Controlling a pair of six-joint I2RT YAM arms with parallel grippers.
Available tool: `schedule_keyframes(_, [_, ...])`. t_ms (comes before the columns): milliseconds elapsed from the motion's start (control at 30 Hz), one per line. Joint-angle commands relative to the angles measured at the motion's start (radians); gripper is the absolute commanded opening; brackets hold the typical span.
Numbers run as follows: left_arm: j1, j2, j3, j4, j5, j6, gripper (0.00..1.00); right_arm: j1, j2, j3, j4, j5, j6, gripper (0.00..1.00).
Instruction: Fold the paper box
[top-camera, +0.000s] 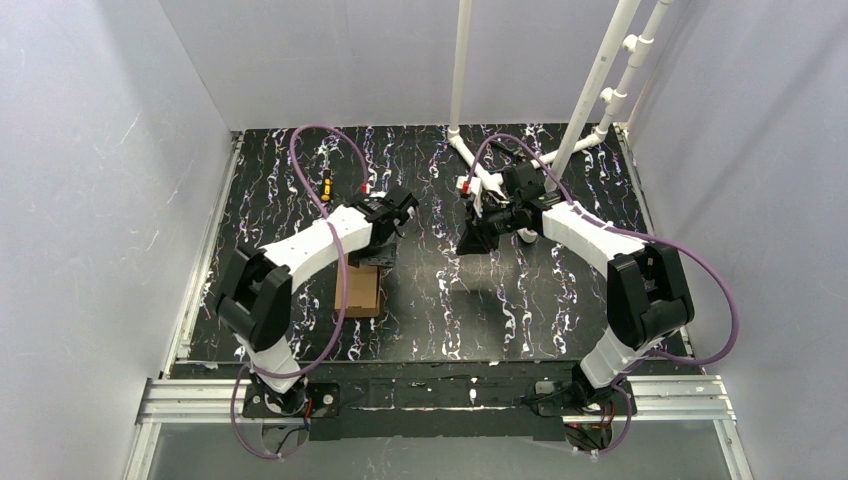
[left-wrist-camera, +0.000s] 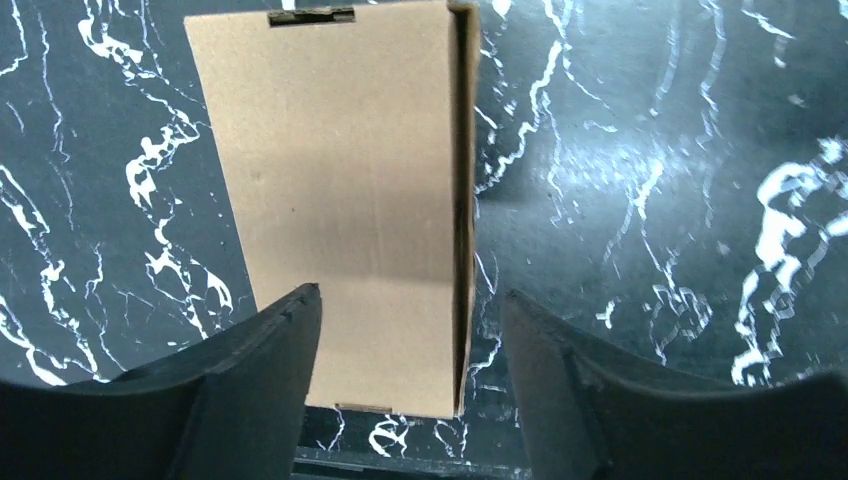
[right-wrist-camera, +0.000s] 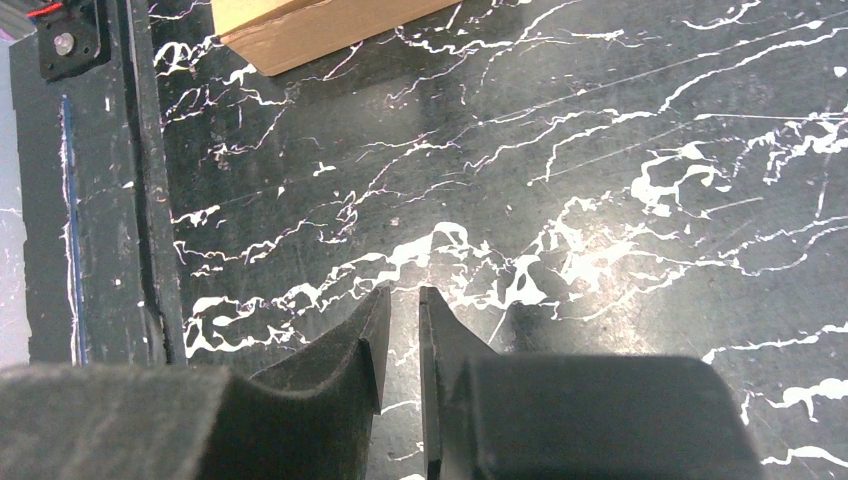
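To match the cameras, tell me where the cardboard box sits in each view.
Top external: box left of centre, toward the near edge.
Left wrist: box centre-left, running top to bottom.
Right wrist: only a corner, top edge, left.
Shared landmark: black white-veined tabletop.

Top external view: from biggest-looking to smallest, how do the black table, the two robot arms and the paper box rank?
1. Black table.
2. Left arm and right arm, which look about alike, so they are not ranked.
3. Paper box, partly hidden under the left arm.

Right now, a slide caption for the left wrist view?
Left fingers, open, frame the near end of the paper box on the marbled table.
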Motion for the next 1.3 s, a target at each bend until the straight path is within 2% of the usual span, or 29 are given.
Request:
schedule_keyframes(0, [-0.003,-0.178,-0.102,0.110,0.097,0.157,0.73,0.025,0.018,-0.017,0.011,-0.037,-0.016,0.25])
schedule_keyframes(67, [0.002,-0.255,-0.160,0.150,0.103,0.158,0.95,0.034,0.023,-0.017,0.012,-0.038,-0.016,0.25])
schedule_keyframes(100, [0.009,-0.287,-0.186,0.170,0.115,0.146,0.98,0.038,0.026,-0.017,0.012,-0.037,-0.017,0.25])
schedule_keyframes(233, [0.038,-0.395,-0.289,0.246,0.183,0.095,0.97,0.049,0.038,-0.017,0.012,-0.032,-0.017,0.25])
schedule_keyframes(333, [0.038,-0.383,-0.303,0.231,0.171,0.092,0.77,0.051,0.046,-0.016,0.012,-0.029,-0.017,0.25])
schedule_keyframes(400, [0.032,-0.326,-0.266,0.173,0.134,0.102,0.74,0.053,0.051,-0.015,0.011,-0.030,-0.017,0.25])
schedule_keyframes(500, [-0.001,-0.263,-0.226,0.146,0.107,0.138,0.79,0.055,0.062,-0.014,0.010,-0.027,-0.017,0.25])
schedule_keyframes(567, [-0.014,-0.231,-0.208,0.151,0.110,0.162,0.93,0.056,0.066,-0.013,0.010,-0.024,-0.017,0.25])
schedule_keyframes(700, [-0.024,-0.166,-0.175,0.147,0.064,0.199,0.96,0.057,0.075,-0.012,0.008,-0.022,-0.017,0.25])
schedule_keyframes(1000, [-0.043,-0.044,-0.099,0.074,-0.049,0.183,0.51,0.061,0.091,-0.005,-0.003,-0.018,-0.023,0.25])
schedule_keyframes(1100, [-0.054,-0.006,-0.072,0.060,-0.064,0.178,0.47,0.061,0.092,-0.004,-0.005,-0.016,-0.025,0.25])
schedule_keyframes(1267, [-0.068,0.025,-0.055,0.048,-0.094,0.173,0.48,0.064,0.096,-0.001,-0.011,-0.014,-0.029,0.25])
